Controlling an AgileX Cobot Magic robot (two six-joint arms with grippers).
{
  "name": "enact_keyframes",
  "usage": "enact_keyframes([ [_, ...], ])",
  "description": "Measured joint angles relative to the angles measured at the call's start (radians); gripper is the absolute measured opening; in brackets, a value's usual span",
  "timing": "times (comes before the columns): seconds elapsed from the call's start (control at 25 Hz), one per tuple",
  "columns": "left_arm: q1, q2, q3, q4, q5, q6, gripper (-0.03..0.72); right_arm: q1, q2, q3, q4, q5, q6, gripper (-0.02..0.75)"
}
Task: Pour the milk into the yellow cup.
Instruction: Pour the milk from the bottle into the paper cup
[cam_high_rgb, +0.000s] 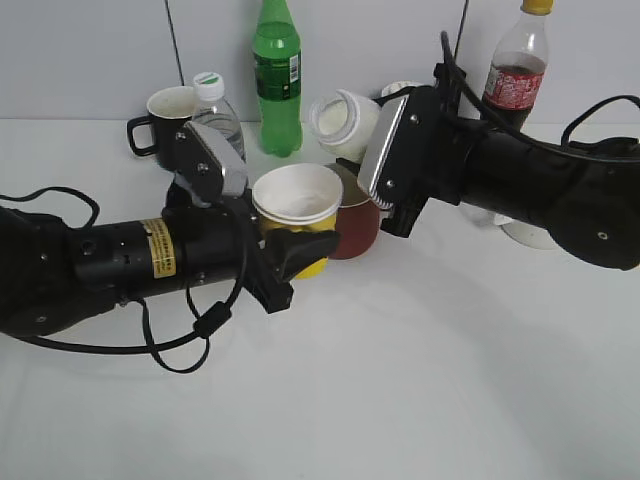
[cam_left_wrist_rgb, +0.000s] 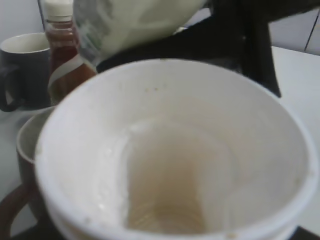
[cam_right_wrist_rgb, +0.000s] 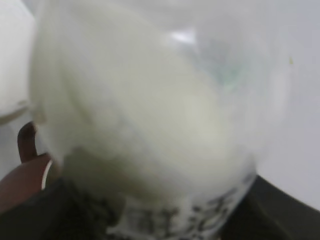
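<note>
My left gripper (cam_high_rgb: 300, 250) is shut on the yellow cup (cam_high_rgb: 297, 193), holding it upright at the table's middle. Its white inside fills the left wrist view (cam_left_wrist_rgb: 175, 165) and looks empty apart from a faint wet sheen. My right gripper (cam_high_rgb: 372, 150) is shut on the milk bottle (cam_high_rgb: 345, 117), tipped on its side with the open neck pointing left, up and right of the cup's rim. The creamy liquid and dark label characters fill the right wrist view (cam_right_wrist_rgb: 145, 115). No stream of milk shows between bottle and cup.
A dark red mug (cam_high_rgb: 355, 225) stands right behind the cup. At the back stand a black mug (cam_high_rgb: 165, 115), a clear water bottle (cam_high_rgb: 215, 105), a green bottle (cam_high_rgb: 277, 75) and a cola bottle (cam_high_rgb: 517, 65). A brown capped bottle (cam_left_wrist_rgb: 62, 47) shows in the left wrist view.
</note>
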Motion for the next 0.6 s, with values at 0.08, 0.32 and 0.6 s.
enact_keyframes([
  [0.08, -0.009, 0.000, -0.003, 0.005, 0.006, 0.000, 0.358, 0.000, 0.000, 0.000, -0.002, 0.002, -0.064, 0.439],
  [0.32, -0.010, 0.000, -0.005, 0.015, 0.033, 0.000, 0.358, 0.000, 0.000, 0.000, -0.006, 0.002, -0.206, 0.439],
  [0.6, -0.010, 0.000, -0.008, 0.074, 0.036, 0.000, 0.358, 0.000, 0.000, 0.000, -0.006, 0.001, -0.293, 0.439],
])
